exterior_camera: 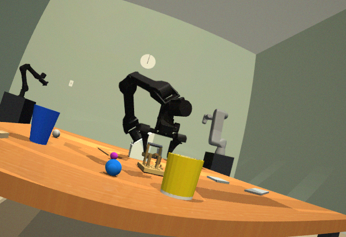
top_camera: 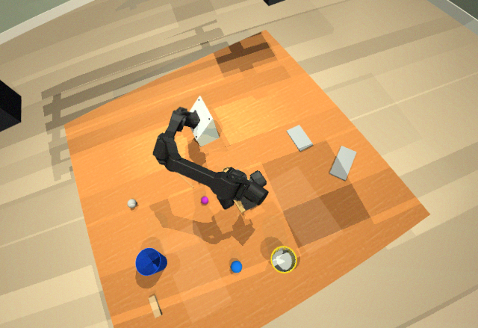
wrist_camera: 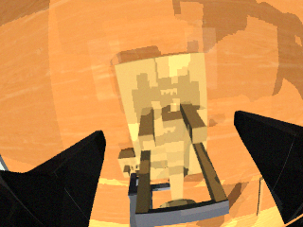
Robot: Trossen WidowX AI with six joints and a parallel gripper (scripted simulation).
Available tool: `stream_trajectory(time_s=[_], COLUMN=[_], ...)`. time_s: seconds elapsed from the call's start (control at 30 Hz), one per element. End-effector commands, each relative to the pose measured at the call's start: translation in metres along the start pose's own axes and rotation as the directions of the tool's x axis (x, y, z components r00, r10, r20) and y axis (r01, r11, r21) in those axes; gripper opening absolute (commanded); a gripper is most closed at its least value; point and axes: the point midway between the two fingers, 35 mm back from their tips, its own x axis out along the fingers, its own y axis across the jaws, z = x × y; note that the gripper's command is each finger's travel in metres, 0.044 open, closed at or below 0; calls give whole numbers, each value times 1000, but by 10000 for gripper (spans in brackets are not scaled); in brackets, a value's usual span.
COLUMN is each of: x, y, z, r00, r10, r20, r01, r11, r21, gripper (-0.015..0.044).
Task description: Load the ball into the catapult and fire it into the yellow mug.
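Observation:
The wooden catapult [top_camera: 240, 206] [exterior_camera: 151, 170] [wrist_camera: 189, 71] stands on the table, its grey crossbar [wrist_camera: 185, 216] at the bottom of the wrist view. Its cup [wrist_camera: 177, 203] is partly hidden behind that bar; I cannot tell whether it holds a ball. My gripper [exterior_camera: 157, 153] [wrist_camera: 170, 127] is open and empty, its fingers wide apart on either side of the catapult. The yellow mug [top_camera: 284, 272] [exterior_camera: 183, 175] stands upright near the front edge. A magenta ball [top_camera: 204, 199] [exterior_camera: 113, 155], a blue ball [top_camera: 236, 266] [exterior_camera: 113, 167] and a whitish ball [top_camera: 131, 203] [exterior_camera: 55, 133] lie on the table.
A blue cup [top_camera: 147, 261] [exterior_camera: 44, 124] stands at the left, with a small wooden block [top_camera: 154, 305] nearby. A white angled panel [top_camera: 208, 133] [exterior_camera: 137, 149] stands by the arm's base. Two flat grey slabs [top_camera: 299, 137] [top_camera: 343, 162] lie at the right. A thin stick [exterior_camera: 103, 151] lies behind the magenta ball.

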Motion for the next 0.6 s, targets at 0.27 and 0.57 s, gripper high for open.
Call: stream_trajectory(time_s=[0.27, 0.57], x=[23, 37], y=[-1, -1], z=[-1, -2], r00=[1000, 1000], r10=[-6, -8], r20=[-2, -2], r01=[6, 8], r11=[1000, 1000], r21=[-4, -4], gripper=[440, 440])
